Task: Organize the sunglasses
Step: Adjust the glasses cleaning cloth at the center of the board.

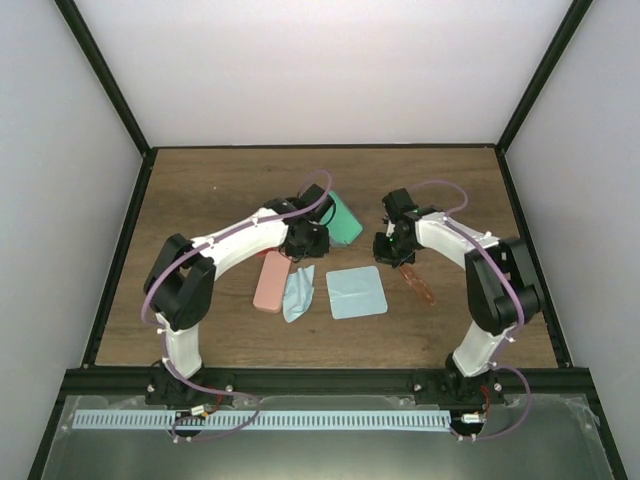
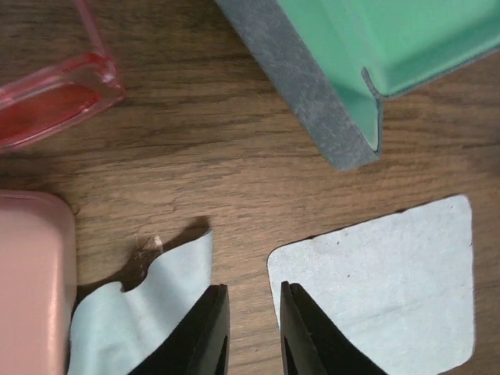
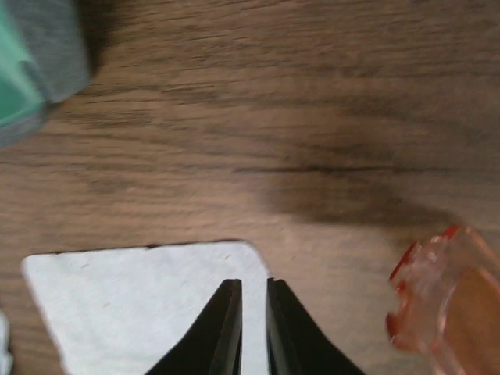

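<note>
Well, pink sunglasses (image 2: 55,98) lie near the left gripper (image 2: 251,293), orange sunglasses (image 1: 418,283) near the right gripper (image 3: 251,285). Both grippers are nearly closed, empty. These 2 look light, thin, breakable; pinch the frame gently.

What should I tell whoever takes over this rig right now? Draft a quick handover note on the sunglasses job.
Left gripper: jaws nearly together, empty, above the table between the crumpled blue cloth and the flat blue cloth.
Right gripper: jaws nearly together, empty, at the flat cloth's edge.
Reddish-pink sunglasses: on the table, near the pink case.
Orange-red sunglasses: on the table, right of the flat cloth.
Green-lined case: open. The pink case looks closed.
Done: neither pair is stowed.
Left: both pairs need putting away, probably into the cases.
</note>
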